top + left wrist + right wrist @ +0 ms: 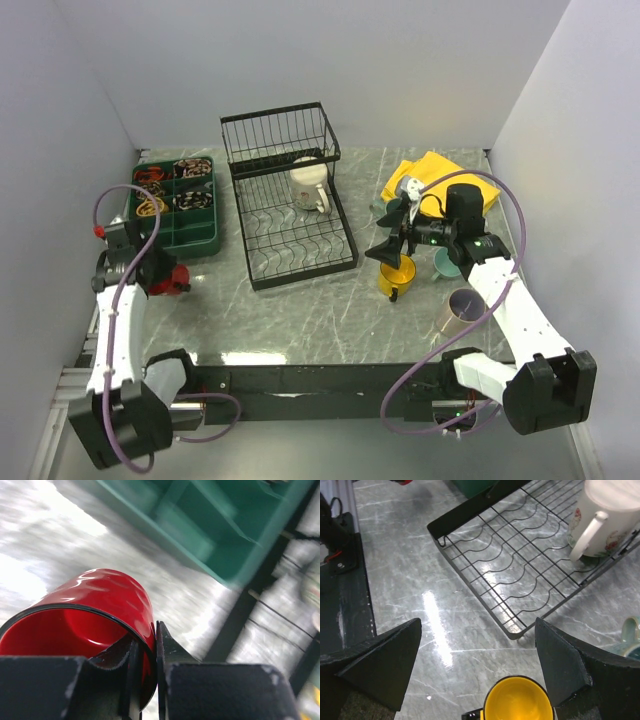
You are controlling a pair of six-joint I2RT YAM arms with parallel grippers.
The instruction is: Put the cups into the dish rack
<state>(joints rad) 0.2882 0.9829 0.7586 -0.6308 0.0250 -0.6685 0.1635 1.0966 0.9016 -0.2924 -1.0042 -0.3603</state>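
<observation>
Left gripper [145, 642]: pinching red cup [100, 597] wall, left of rack [300, 262], by green tray [192, 238].
Right gripper [477, 647]: spread over yellow cup [518, 705], right of rack.
In rack: cream cup [308, 182].

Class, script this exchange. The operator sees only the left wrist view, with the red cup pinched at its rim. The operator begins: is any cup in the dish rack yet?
Observer: Yes, one cream mug sits in the dish rack, near its taller basket.
Operator: What is the right gripper doing?
Observer: The right gripper is open, with the yellow cup just below it.
Operator: Is any cup tipped over?
Observer: A pinkish-beige cup stands upright beside the right arm.
</observation>
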